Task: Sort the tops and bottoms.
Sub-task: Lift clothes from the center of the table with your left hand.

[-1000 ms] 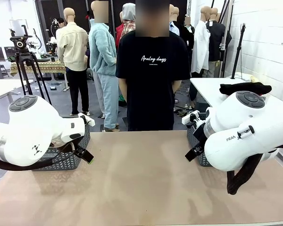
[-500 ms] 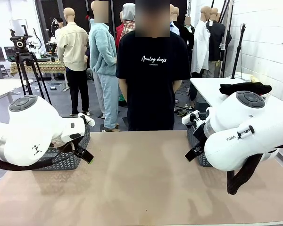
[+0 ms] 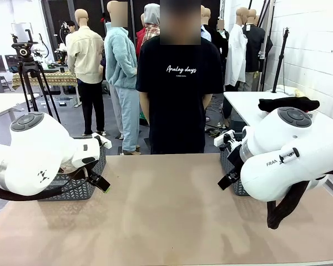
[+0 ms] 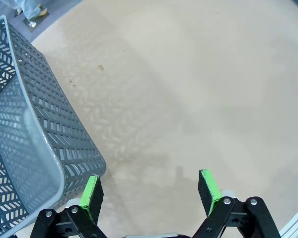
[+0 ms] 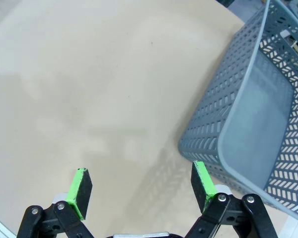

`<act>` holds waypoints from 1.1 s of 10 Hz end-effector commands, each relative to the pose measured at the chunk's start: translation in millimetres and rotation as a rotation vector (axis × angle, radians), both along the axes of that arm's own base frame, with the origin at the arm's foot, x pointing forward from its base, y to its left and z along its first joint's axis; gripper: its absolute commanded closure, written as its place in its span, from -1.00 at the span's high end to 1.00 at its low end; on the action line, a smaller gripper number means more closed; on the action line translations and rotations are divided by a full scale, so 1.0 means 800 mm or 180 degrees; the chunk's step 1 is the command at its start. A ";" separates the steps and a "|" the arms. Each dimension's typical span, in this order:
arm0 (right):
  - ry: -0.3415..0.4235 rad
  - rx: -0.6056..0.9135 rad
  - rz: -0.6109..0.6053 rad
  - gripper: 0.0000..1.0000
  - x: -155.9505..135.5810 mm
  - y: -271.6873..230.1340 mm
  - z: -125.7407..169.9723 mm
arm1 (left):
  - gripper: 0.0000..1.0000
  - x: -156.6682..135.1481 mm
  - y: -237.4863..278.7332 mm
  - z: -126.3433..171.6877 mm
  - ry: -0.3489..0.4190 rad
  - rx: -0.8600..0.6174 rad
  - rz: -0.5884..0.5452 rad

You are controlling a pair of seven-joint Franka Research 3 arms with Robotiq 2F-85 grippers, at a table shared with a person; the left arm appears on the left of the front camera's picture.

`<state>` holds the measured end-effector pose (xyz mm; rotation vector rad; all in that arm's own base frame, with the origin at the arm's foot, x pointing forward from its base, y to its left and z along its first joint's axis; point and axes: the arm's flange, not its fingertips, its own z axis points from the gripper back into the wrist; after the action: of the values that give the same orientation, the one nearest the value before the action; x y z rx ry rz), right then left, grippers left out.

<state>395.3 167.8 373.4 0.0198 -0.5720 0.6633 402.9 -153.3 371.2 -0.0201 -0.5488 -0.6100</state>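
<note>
Green pads (image 4: 93, 193) on the left gripper (image 4: 150, 191) stand wide apart with nothing between them, poised over bare tabletop just beside a grey slatted basket (image 4: 64, 144). The right gripper (image 5: 140, 184) is likewise spread and holding nothing, with its own grey basket (image 5: 223, 99) close at one side. What shows of each basket's floor is bare. Between the two baskets the brown table (image 3: 166, 210) carries no cloth. A person (image 3: 177, 83) stands at the far edge, arms tucked behind the back. A black cloth (image 3: 288, 103) lies on a white side table beyond the right arm; whether it is one of the bottoms cannot be told. Judgement: sorting has not begun. The next move calls for tops or bottoms to be laid within reach, then a pinch from above.
</note>
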 end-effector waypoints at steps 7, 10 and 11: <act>0.0001 0.0002 -0.0001 1.00 0.000 0.000 0.000 | 1.00 0.001 0.002 0.000 0.0002 -0.0006 0.0011; 0.0001 0.0002 -0.0001 1.00 0.000 0.000 0.000 | 1.00 0.001 0.002 0.000 0.0002 -0.0006 0.0011; 0.0001 0.0002 -0.0001 1.00 0.000 0.000 0.000 | 1.00 0.001 0.002 0.000 0.0002 -0.0006 0.0011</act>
<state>395.3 167.8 373.4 0.0198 -0.5720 0.6633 402.9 -153.3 371.3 -0.0201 -0.5489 -0.6100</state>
